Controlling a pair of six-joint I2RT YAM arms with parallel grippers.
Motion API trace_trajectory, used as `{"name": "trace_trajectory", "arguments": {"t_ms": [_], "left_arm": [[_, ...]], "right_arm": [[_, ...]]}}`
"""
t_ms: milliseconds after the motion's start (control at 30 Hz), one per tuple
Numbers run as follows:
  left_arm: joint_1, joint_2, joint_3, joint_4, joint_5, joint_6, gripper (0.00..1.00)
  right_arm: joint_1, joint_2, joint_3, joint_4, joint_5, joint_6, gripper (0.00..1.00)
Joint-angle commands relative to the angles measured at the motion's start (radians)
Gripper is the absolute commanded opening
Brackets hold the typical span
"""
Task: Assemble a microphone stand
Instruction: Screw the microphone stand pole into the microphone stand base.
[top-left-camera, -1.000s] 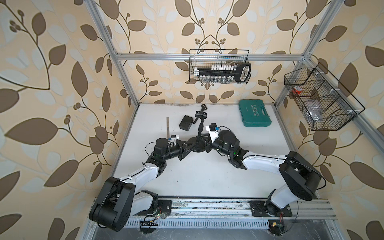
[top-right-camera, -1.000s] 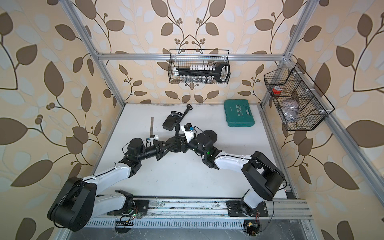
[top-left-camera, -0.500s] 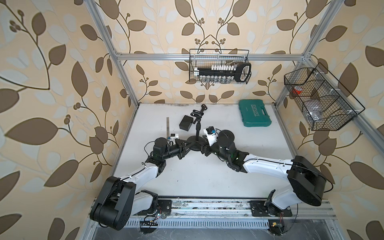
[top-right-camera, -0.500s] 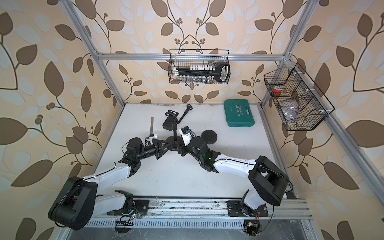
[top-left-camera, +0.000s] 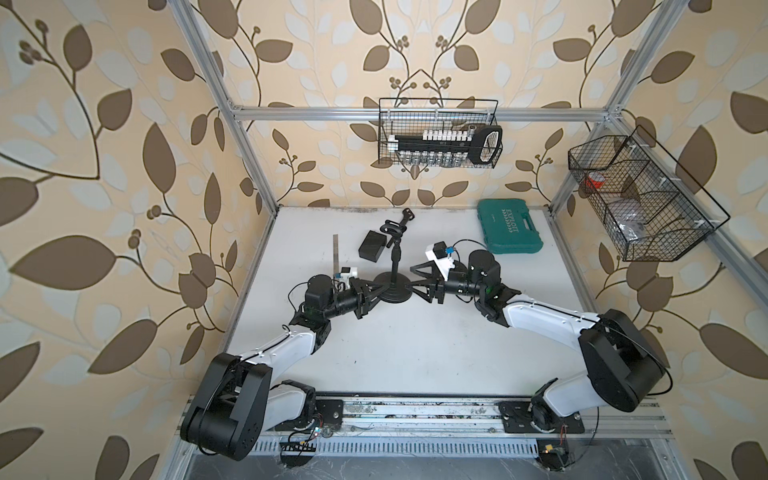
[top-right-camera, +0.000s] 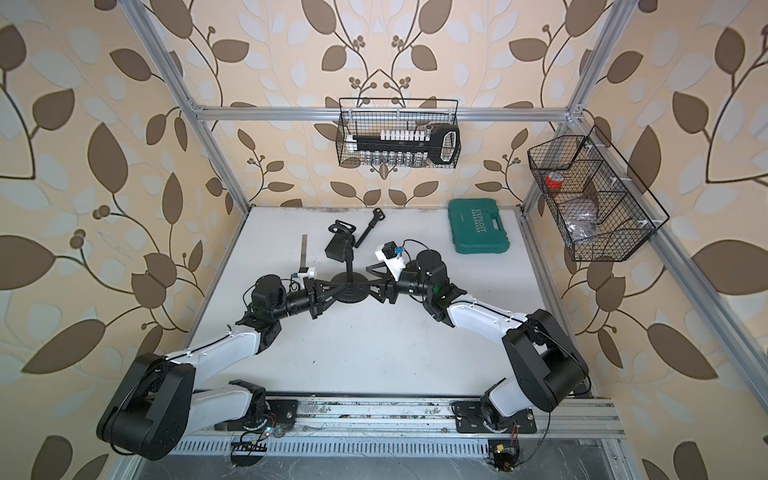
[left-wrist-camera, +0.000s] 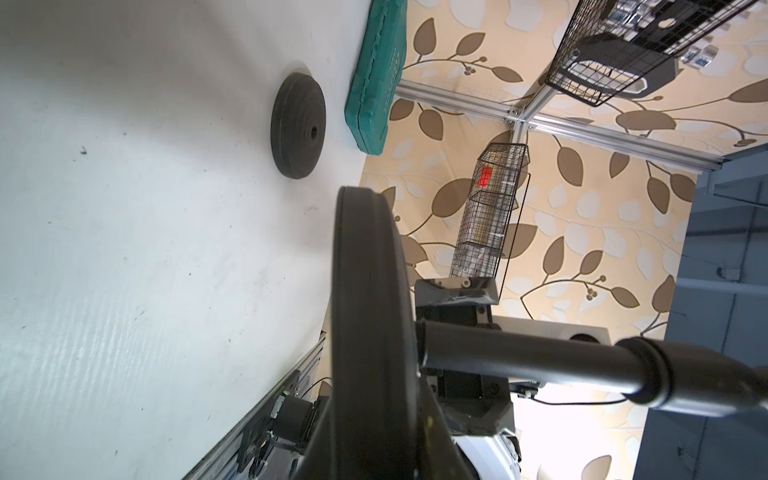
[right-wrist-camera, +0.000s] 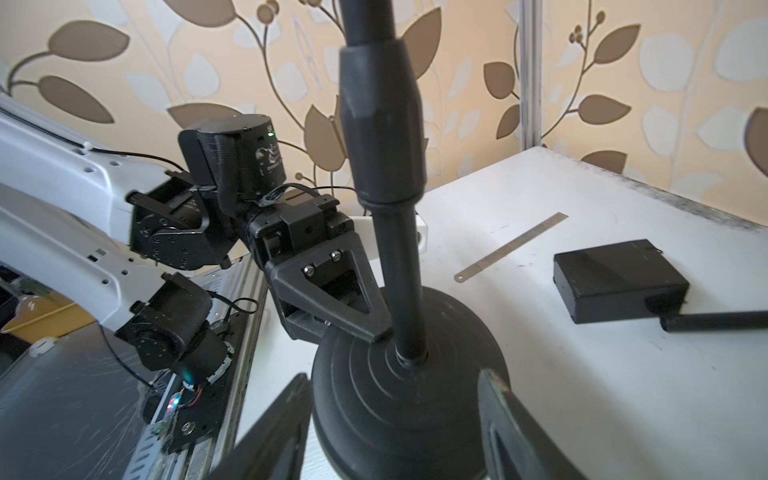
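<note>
The microphone stand's round black base (top-left-camera: 392, 291) (top-right-camera: 348, 293) is held up above the white table with its pole (top-left-camera: 395, 253) upright and a clip (top-left-camera: 392, 228) on top. My left gripper (top-left-camera: 376, 288) (top-right-camera: 329, 291) is shut on the base's left rim; the left wrist view shows the base (left-wrist-camera: 365, 316) edge-on between its jaws, with the pole (left-wrist-camera: 540, 362) beside it. My right gripper (top-left-camera: 415, 283) (top-right-camera: 371, 286) (right-wrist-camera: 395, 436) is open, its fingers (right-wrist-camera: 282, 428) pointing at the pole from the right. The left gripper (right-wrist-camera: 374, 328) shows behind the pole (right-wrist-camera: 399, 266).
A black box (top-left-camera: 372, 246), a loose black rod (top-left-camera: 404, 218) and a metal ruler (top-left-camera: 336, 254) lie behind the stand. A green case (top-left-camera: 510, 226) sits at the back right, a second black disc (left-wrist-camera: 298, 126) next to it. Wire baskets (top-left-camera: 440, 133) (top-left-camera: 640, 199) hang on the walls.
My right gripper has opened and drawn back a little to the right. The left gripper and the stand have stayed put.
</note>
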Motion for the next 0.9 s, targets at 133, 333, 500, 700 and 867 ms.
{"name": "trace_trajectory", "arguments": {"t_ms": [133,333,500,700,867], "left_arm": [[0.005,-0.026,0.101,0.028,0.124,0.069,0.00],[0.005,-0.019,0.116,0.010,0.144,0.079,0.00],[0.005,-0.008,0.123,0.012,0.145,0.079,0.00],[0.005,-0.006,0.122,0.015,0.142,0.078,0.00],[0.005,-0.015,0.115,0.025,0.120,0.070,0.00]], "right_arm": [[-0.004,0.114,0.129,0.010,-0.157,-0.032,0.64],[-0.004,0.163,0.154,0.069,-0.184,0.007,0.55],[-0.004,0.183,0.144,0.123,-0.169,0.039,0.42],[-0.001,0.194,0.120,0.187,-0.116,0.079,0.16],[0.009,0.164,0.027,0.282,0.005,0.116,0.00]]}}
